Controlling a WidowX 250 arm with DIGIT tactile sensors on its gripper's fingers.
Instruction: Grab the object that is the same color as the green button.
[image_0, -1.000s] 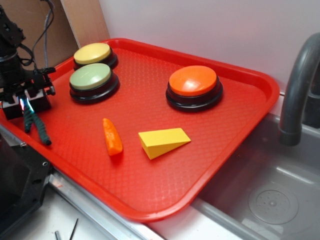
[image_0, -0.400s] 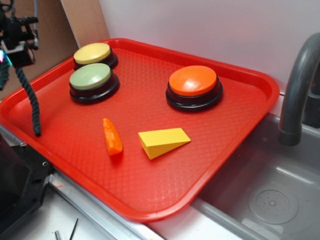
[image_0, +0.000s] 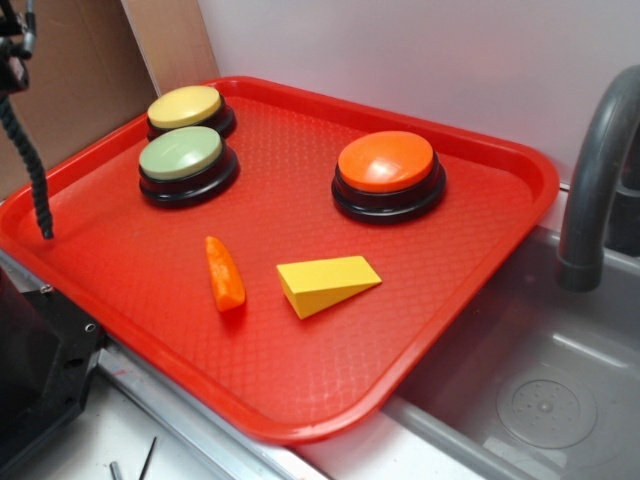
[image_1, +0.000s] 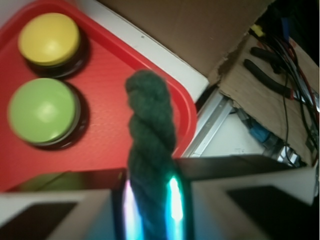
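Clamped in the gripper (image_1: 150, 210): dark green rope worm (image_1: 150, 145), hanging free above the red tray's (image_0: 480, 300) left edge, beside the green button (image_0: 182, 153). Best kept pinched firmly and raised smoothly, avoiding swing of the dangling tail.

The exterior view is evenly and brightly lit and sharp; the glossy red plastic tray (image_0: 300, 300) carries soft sheen, and short soft shadows fall beside the orange carrot-shaped piece (image_0: 224, 272). The wrist view is dimmer and blurred: the pale green dome button (image_1: 42, 111) is smeared, the dark green twisted rope piece (image_1: 150, 150) soft, with coloured glare streaks beside its base.
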